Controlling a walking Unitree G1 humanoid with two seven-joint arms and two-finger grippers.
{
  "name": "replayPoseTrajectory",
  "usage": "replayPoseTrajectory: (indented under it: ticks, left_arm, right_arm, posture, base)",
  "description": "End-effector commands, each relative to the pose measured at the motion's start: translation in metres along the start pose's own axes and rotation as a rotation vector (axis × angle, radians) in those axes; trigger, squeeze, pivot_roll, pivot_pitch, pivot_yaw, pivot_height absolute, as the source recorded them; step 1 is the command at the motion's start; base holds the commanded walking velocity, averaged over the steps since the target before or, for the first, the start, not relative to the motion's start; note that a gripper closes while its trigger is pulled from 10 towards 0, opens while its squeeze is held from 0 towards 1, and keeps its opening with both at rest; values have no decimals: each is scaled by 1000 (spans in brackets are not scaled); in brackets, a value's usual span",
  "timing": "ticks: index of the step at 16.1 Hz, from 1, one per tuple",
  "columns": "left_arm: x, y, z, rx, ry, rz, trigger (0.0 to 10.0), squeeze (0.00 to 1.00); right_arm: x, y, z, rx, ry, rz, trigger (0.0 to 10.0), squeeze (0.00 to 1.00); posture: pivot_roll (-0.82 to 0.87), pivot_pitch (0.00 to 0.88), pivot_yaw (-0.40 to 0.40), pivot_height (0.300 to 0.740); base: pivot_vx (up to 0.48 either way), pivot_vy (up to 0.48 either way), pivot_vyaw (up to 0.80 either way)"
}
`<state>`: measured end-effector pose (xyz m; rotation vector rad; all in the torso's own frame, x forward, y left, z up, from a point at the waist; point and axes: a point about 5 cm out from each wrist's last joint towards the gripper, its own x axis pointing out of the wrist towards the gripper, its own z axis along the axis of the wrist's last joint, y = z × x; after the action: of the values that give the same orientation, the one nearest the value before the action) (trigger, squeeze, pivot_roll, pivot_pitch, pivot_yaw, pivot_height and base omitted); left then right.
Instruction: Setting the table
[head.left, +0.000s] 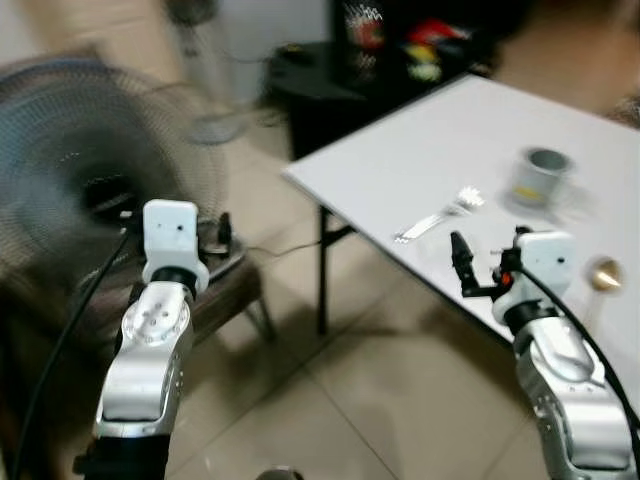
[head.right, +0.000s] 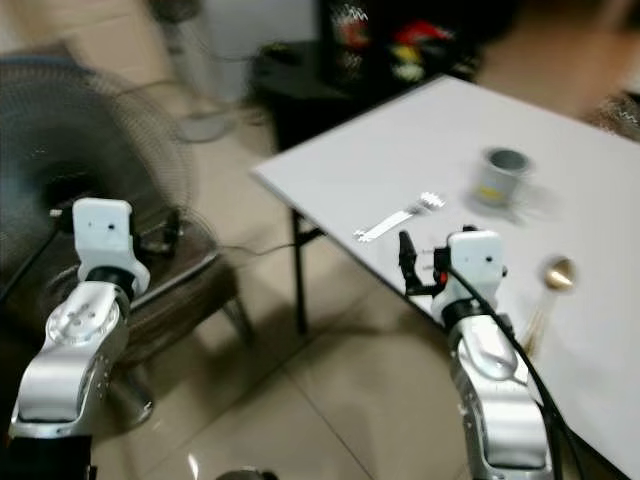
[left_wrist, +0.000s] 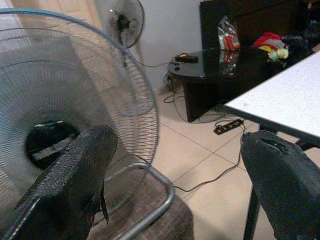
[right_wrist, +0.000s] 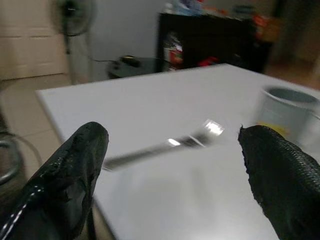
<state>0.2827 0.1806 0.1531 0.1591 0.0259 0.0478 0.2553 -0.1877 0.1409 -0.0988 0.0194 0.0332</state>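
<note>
- scene: a white desk (head.left: 420, 170) fills the upper right of the head views; tiled floor (head.left: 330, 400) covers the lower centre. the head views are blurred.
- task items on the desk: a silver fork (head.left: 437, 215) lies flat near the desk's left-hand edge, centre right of the frame. a grey metal cup (head.left: 540, 177) stands upright to the right of the fork, apart from it. a gold-coloured spoon (head.left: 603, 275) lies at the right edge of the frame; its handle is hard to make out.
- right end effector (head.left: 478, 262): held at centre right of the frame, at the near edge of the desk, below the fork. in the right wrist view its two black fingers (right_wrist: 75, 165) stand wide apart with nothing between them; the fork (right_wrist: 165, 146) and the cup (right_wrist: 287, 110) lie ahead of them.
- left end effector (left_wrist: 175, 165): raised at the left of the frame, away from the desk. its fingers (left_wrist: 75, 170) are apart and empty, pointing toward a standing fan (left_wrist: 60, 100) and a chair frame (left_wrist: 155, 200).
- progress, as a judgement: early stage. fork, cup and spoon are on the desk but loosely spread, not arranged as a place setting. no plate can be seen. neither end effector holds anything.
- remaining, as a judgement: grasp the fork first, since it is nearest the right end effector, then arrange the items together.
</note>
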Motion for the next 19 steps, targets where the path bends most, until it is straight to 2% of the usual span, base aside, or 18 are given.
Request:
replayPoseTrajectory:
  ticks: [1,2,3,6,7,9,11,12,13,14,15,17,19]
  left_arm:
    - [-2,6,-2,12,17,-2,10000,1000]
    - [-5,6,0,11,19,-31,10000,1000]
    - [-6,7,-4,49,65,-33,10000,1000]
    - [-6,8,-6,24,116,-27,10000,1000]
    - [-4,5,-6,11,113,-31,10000,1000]
    - [-2,5,-4,61,82,-6,10000,1000]
    - [-4,0,-2,56,52,-30,10000,1000]
    - [-5,-5,1,68,22,-71,10000,1000]
    - [-5,-8,1,77,31,-96,10000,1000]
    - [-5,-8,2,59,24,-92,10000,1000]
    - [-5,-4,4,65,4,-46,10000,1000]
    - [-4,9,7,178,-51,79,10000,1000]
    - [-6,15,9,160,-68,86,10000,1000]
  right_arm:
    - [5,10,1,15,0,38,10000,1000]
    - [8,13,3,26,-11,39,10000,1000]
    - [10,13,3,1,-4,36,10000,1000]
    - [10,12,3,-18,13,44,10000,1000]
    - [9,10,4,-7,-3,27,10000,1000]
    - [9,11,7,-14,-21,5,10000,1000]
    - [5,11,5,-11,-20,-26,10000,1000]
    - [0,8,2,-39,-19,-64,10000,1000]
    - [-2,4,-1,-102,-13,-94,10000,1000]
    - [-3,4,-1,-87,-11,-91,10000,1000]
    - [-1,5,0,-119,-34,-96,10000,1000]
    - [2,13,-8,-103,34,-80,10000,1000]
    - [4,17,-10,-63,54,-51,10000,1000]
  posture:
    - [59,0,21,740]
    - [77,0,2,740]
    - [82,0,-1,740]
    - [64,0,10,740]
    - [60,0,17,740]
    - [49,0,42,740]
    - [34,0,85,740]
    - [34,0,93,740]
    - [33,0,98,740]
    - [32,0,102,740]
    - [40,0,100,740]
    - [61,0,85,740]
    - [64,0,80,740]
  base:
    - [0,0,800]
    - [0,0,800]
    - [0,0,800]
    - [0,0,800]
    - [0,0,800]
    - [0,0,800]
    - [0,0,800]
    - [0,0,800]
    - [0,0,800]
    - [0,0,800]
    - [0,0,800]
    - [0,0,800]
    - [0,0,800]
